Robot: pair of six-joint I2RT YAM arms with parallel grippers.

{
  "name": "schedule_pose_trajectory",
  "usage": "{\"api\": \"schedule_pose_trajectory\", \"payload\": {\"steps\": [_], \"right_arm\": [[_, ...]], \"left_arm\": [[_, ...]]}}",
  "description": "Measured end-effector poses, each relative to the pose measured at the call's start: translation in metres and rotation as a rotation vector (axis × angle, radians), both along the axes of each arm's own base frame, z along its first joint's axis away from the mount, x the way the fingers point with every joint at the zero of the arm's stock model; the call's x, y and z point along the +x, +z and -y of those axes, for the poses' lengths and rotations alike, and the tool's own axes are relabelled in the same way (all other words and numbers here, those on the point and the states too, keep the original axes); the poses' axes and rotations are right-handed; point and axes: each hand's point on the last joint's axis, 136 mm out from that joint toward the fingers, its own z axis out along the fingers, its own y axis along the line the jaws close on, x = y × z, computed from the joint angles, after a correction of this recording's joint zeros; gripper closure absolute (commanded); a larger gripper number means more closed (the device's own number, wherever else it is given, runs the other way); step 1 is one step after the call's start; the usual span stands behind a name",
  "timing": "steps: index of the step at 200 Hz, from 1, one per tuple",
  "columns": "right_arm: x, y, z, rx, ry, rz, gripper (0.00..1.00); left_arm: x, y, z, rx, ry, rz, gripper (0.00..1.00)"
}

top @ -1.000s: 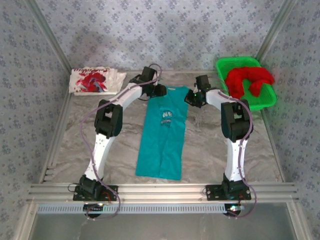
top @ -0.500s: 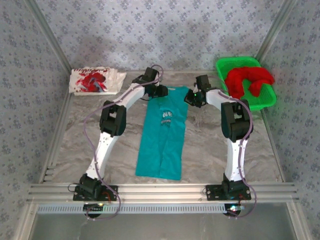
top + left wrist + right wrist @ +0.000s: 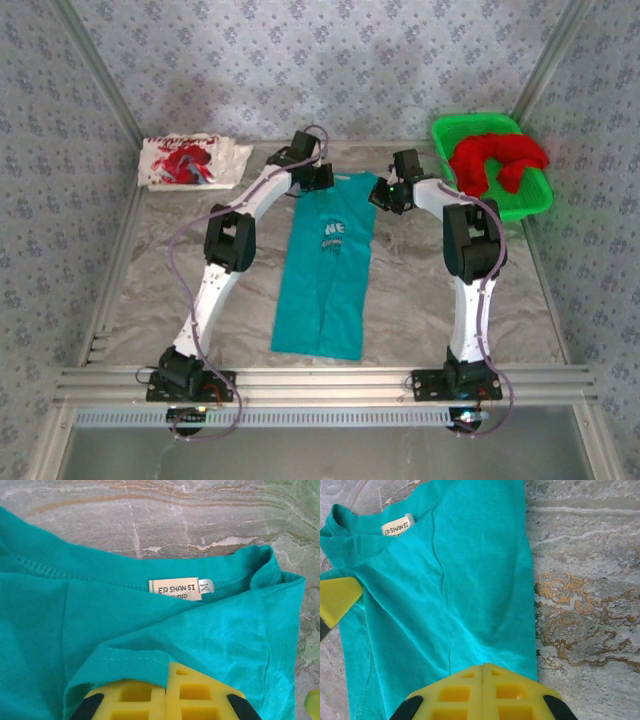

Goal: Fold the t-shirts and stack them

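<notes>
The teal t-shirt (image 3: 325,270) lies folded into a long strip down the middle of the table, collar at the far end. My left gripper (image 3: 318,178) sits at its far left corner; in the left wrist view that gripper (image 3: 167,667) is shut with a hemmed fold of teal cloth (image 3: 125,660) pinched in it, just below the neck label (image 3: 175,589). At the far right corner, my right gripper (image 3: 385,192) is shut on the shirt's edge (image 3: 483,666), and creases run toward its tips. A white t-shirt with red print (image 3: 190,162) lies folded at the back left. The red t-shirt (image 3: 495,160) is heaped in the basket.
The green plastic basket (image 3: 475,122) stands at the back right corner, close to the right arm. Metal frame rails (image 3: 320,380) run along the table's near edge and sides. Bare marble-patterned tabletop (image 3: 150,270) lies left and right of the teal strip.
My left gripper has closed on the teal shirt's far left corner after edging slightly farther back. The right gripper has stayed shut in place.
</notes>
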Motion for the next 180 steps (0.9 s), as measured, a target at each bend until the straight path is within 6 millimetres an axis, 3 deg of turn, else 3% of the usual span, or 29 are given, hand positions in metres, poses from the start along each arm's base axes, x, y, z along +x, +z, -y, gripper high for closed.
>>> {"api": "schedule_pose_trajectory", "payload": {"steps": [59, 101, 113, 130, 152, 180], "right_arm": [[0.002, -0.02, 0.007, 0.009, -0.041, -0.05, 1.0], [0.003, -0.021, 0.008, 0.013, -0.051, -0.056, 1.0], [0.005, -0.021, 0.008, 0.013, -0.052, -0.054, 1.0], [0.007, -0.022, 0.009, 0.013, -0.055, -0.054, 1.0], [0.01, -0.026, 0.01, 0.014, -0.058, -0.059, 1.0], [0.013, -0.024, 0.011, 0.013, -0.061, -0.055, 1.0]], "left_arm": [[0.009, 0.026, -0.008, -0.018, 0.013, 0.022, 1.0], [0.014, 0.022, -0.03, -0.01, 0.034, -0.006, 0.97], [0.017, 0.02, -0.035, -0.006, 0.04, -0.011, 0.92], [0.022, 0.018, -0.039, 0.002, 0.036, 0.002, 0.68], [0.025, 0.017, -0.045, 0.004, 0.046, -0.002, 0.52], [0.027, 0.019, -0.057, 0.037, 0.059, -0.002, 0.53]]}}
